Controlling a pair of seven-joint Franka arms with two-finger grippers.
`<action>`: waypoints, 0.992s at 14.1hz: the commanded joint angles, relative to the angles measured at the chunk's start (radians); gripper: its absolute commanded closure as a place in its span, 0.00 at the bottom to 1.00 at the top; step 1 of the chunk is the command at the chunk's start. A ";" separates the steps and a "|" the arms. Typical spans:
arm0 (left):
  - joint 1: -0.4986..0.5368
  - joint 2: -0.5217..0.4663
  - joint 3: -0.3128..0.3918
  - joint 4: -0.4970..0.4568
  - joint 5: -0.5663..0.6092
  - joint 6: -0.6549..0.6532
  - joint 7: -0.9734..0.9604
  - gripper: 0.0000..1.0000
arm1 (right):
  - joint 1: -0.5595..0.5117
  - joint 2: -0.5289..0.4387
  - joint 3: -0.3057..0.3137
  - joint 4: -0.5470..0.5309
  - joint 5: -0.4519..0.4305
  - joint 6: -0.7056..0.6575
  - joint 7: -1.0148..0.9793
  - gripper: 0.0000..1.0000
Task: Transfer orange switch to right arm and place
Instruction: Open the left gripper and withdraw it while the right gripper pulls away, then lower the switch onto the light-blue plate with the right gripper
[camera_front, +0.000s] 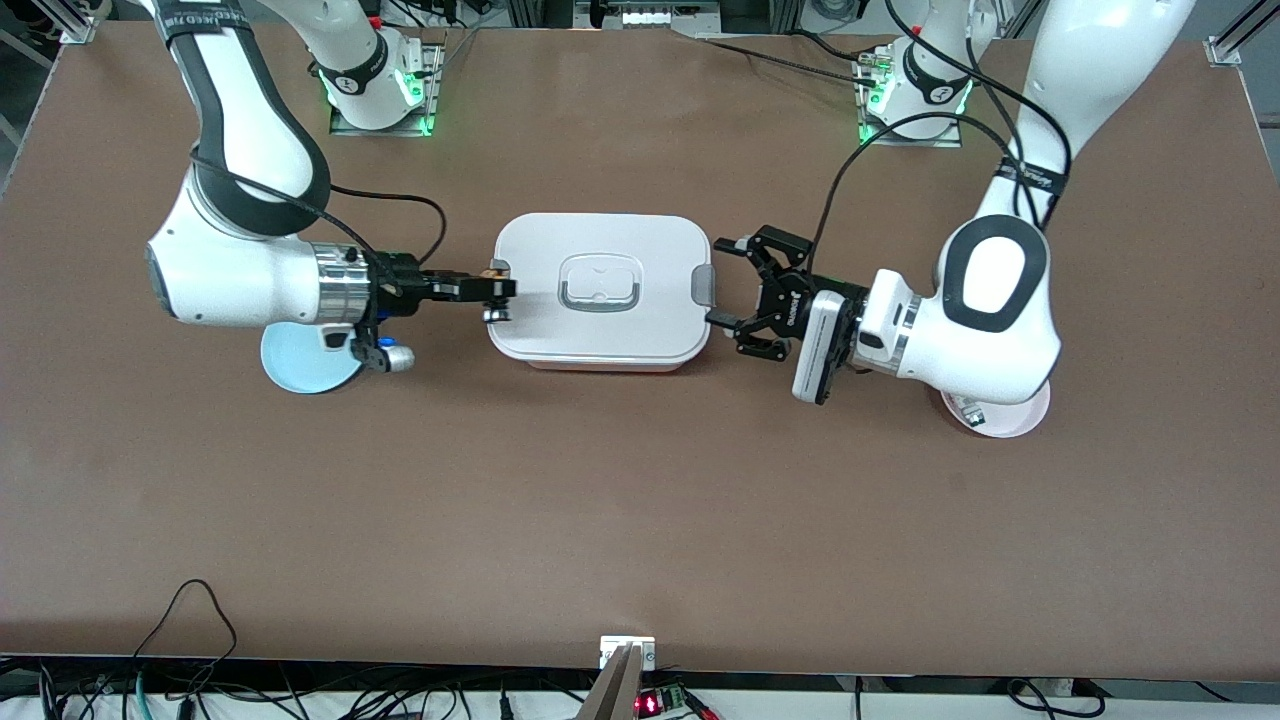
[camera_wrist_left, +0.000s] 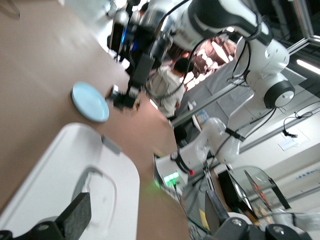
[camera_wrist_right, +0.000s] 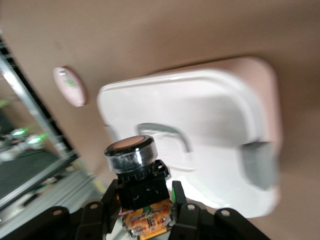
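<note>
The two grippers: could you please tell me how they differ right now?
The right gripper is shut on the orange switch at one end of the white box; the left gripper is open and empty at the box's other end. Both are black, two-fingered and point at the box.

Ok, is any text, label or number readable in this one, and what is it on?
No text is legible.
White lettering on the left gripper body: too small to read.
Lettering on the left arm's black band: too small.
Lettering on the right arm's black band: too small.
Red display below the table edge: blurred.
</note>
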 joint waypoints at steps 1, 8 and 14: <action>0.024 -0.031 0.002 0.025 0.131 -0.080 -0.186 0.00 | -0.012 -0.052 0.010 -0.006 -0.211 0.002 -0.003 0.72; 0.066 -0.034 0.006 0.104 0.493 -0.212 -0.444 0.00 | -0.082 -0.052 0.009 -0.011 -0.535 -0.004 -0.470 0.72; 0.063 -0.038 0.006 0.260 0.845 -0.339 -0.679 0.00 | -0.155 -0.017 0.009 -0.037 -0.814 0.008 -0.905 0.72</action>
